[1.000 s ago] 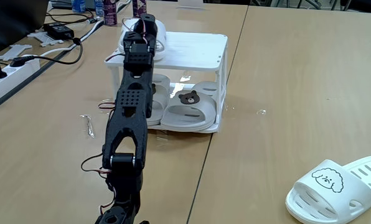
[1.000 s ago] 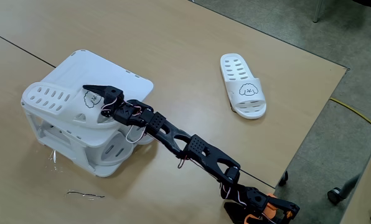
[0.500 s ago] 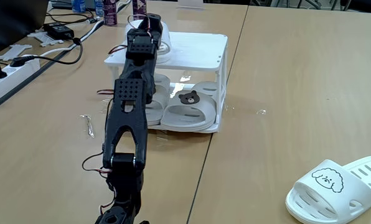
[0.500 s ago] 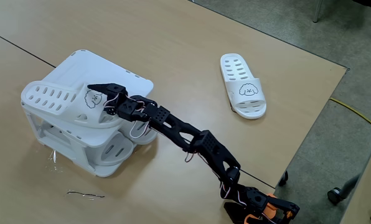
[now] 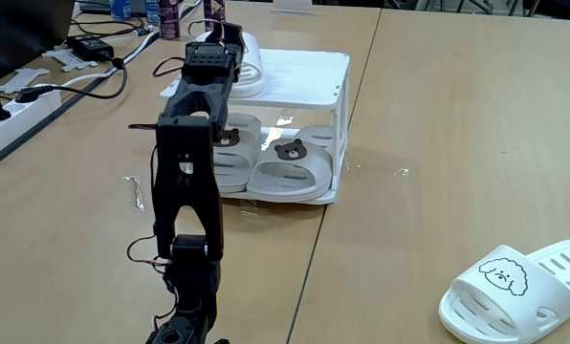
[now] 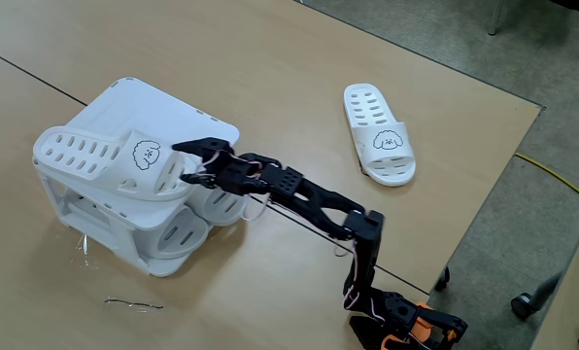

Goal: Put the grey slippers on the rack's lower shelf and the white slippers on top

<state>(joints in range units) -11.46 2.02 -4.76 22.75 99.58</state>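
Two grey slippers (image 5: pixel 287 168) sit side by side on the rack's (image 5: pixel 304 76) lower shelf (image 5: pixel 329 195). One white slipper (image 6: pixel 110 160) lies on the rack's top, at its left in the lower fixed view; the other white slipper (image 6: pixel 379 134) lies on the bench (image 6: pixel 299 87), far right. It looks light, rubbery and springy; the strap edge seems the best hold. The tool (image 6: pixel 198 156) hangs just beside the racked slipper, jaws slightly parted, holding nothing. Since a second ago the arm has pulled back and folded.
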